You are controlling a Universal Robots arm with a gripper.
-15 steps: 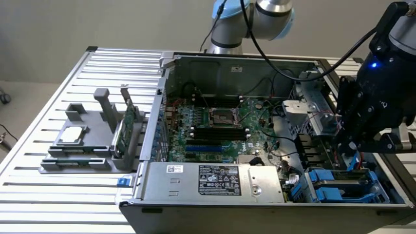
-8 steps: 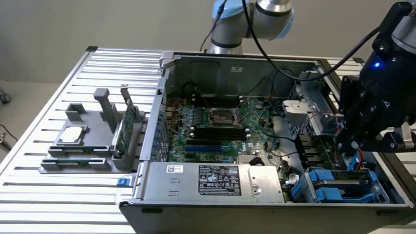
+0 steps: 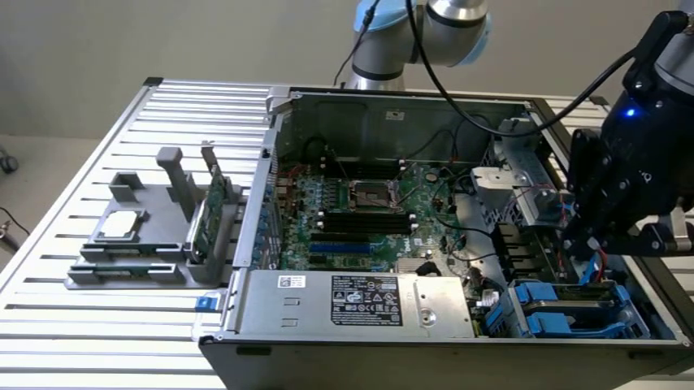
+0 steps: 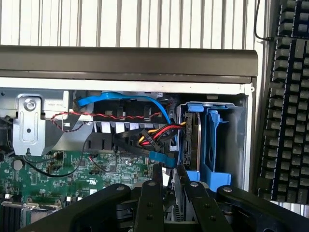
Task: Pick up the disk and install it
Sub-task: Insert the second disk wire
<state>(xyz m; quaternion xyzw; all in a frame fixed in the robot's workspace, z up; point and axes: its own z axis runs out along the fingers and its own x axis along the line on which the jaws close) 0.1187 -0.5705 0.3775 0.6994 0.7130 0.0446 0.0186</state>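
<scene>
disk [image 4: 191, 137] seemingly seated on edge in blue drive bay [image 4: 215, 150], install looking near finished, claw [image 4: 169, 176] close by, open or gripping impossible to tell

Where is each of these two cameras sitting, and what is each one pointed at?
Exterior view: off the arm, above one side, looking down into the open computer case on the slatted table; the arm's grey joints and the black gripper show.
Wrist view: on the wrist, looking past the gripper into the case at the blue drive bay and cables.
Shared: the blue drive bay, the green motherboard and the gripper.
</scene>
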